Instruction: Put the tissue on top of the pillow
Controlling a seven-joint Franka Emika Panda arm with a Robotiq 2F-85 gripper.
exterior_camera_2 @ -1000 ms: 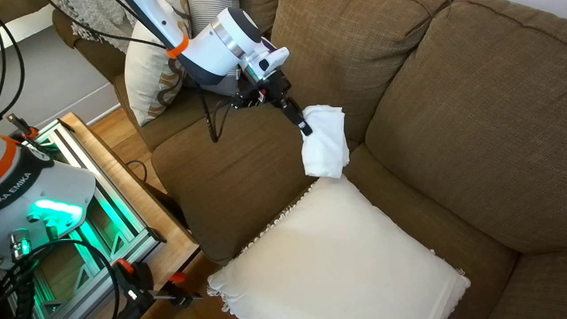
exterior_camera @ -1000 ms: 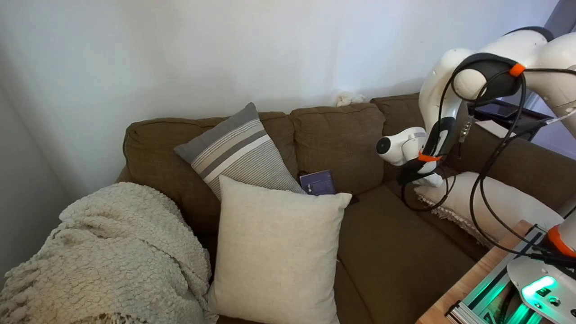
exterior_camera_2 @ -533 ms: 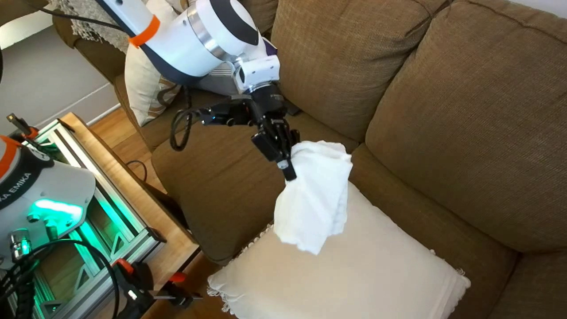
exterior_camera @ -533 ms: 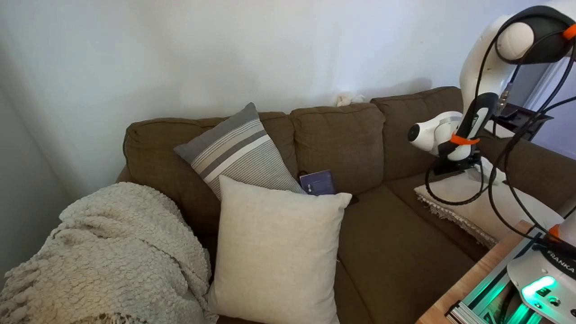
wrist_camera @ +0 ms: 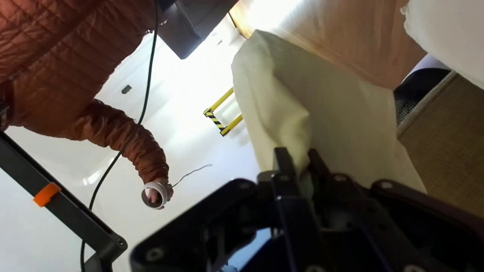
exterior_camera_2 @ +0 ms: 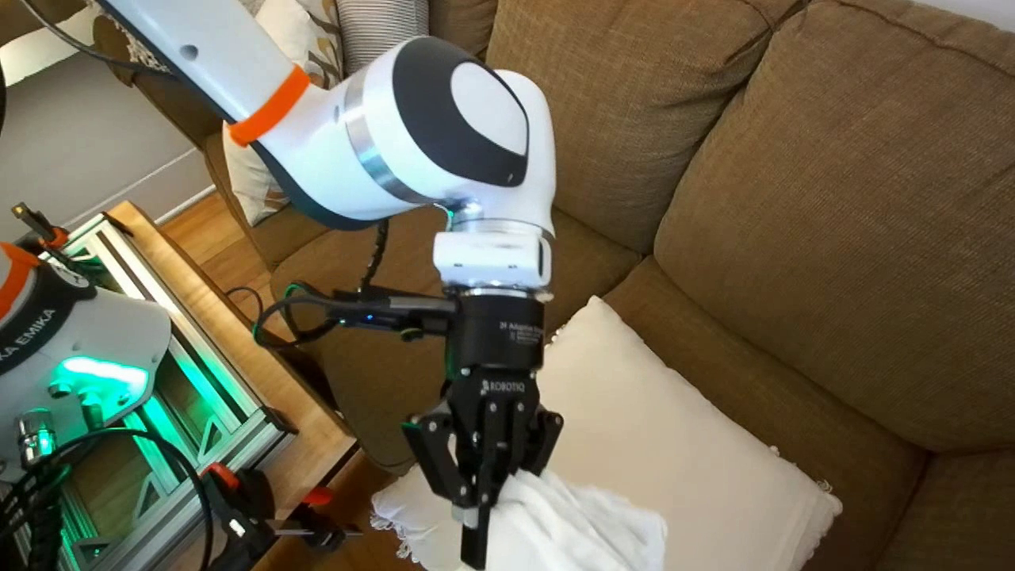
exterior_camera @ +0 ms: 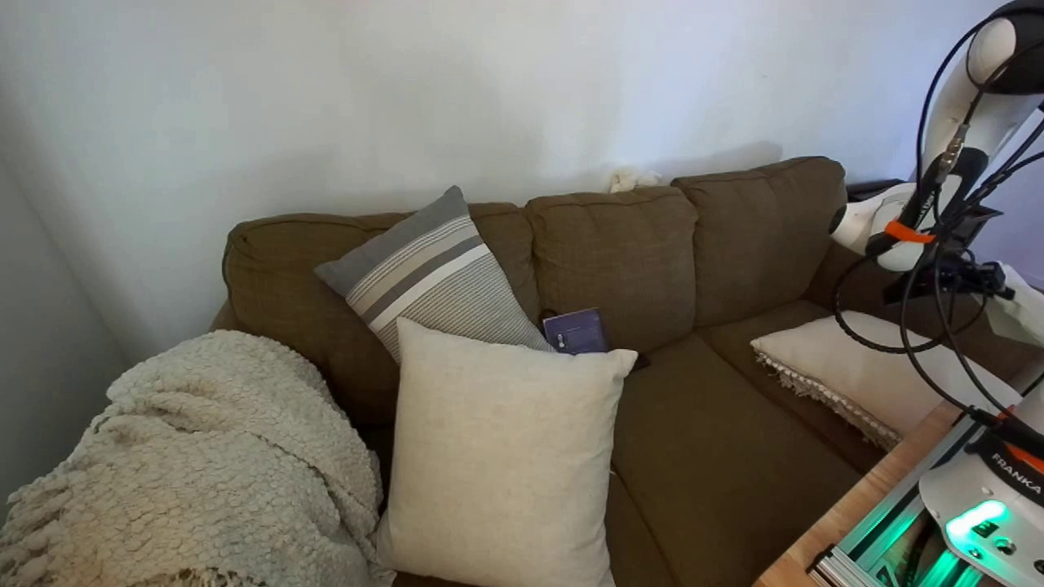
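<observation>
The white tissue [exterior_camera_2: 575, 527] hangs from my gripper [exterior_camera_2: 478, 547] in an exterior view, over the near part of a white fringed pillow [exterior_camera_2: 682, 436]; I cannot tell whether it touches the pillow. The pillow lies flat on the sofa seat and also shows in an exterior view [exterior_camera: 873, 359]. In the wrist view the tissue [wrist_camera: 344, 113] is a large loose sheet, pinched between the fingertips of my gripper [wrist_camera: 297, 155]. A corner of the pillow [wrist_camera: 450, 34] shows at the top right there. The tissue's lower end is cut off by the frame edge in an exterior view.
A beige pillow [exterior_camera: 506, 448], a grey striped pillow [exterior_camera: 444, 273], a fluffy blanket [exterior_camera: 204, 465] and a purple object [exterior_camera: 577, 331] are on the brown sofa. A wooden table [exterior_camera_2: 262, 357] carries the robot base. A person in an orange jacket [wrist_camera: 68, 68] stands nearby.
My gripper has carried the tissue from the pillow's far corner, across the pillow toward its near side. In the exterior views the arm has moved right, or down and closer. The pillow has not moved.
</observation>
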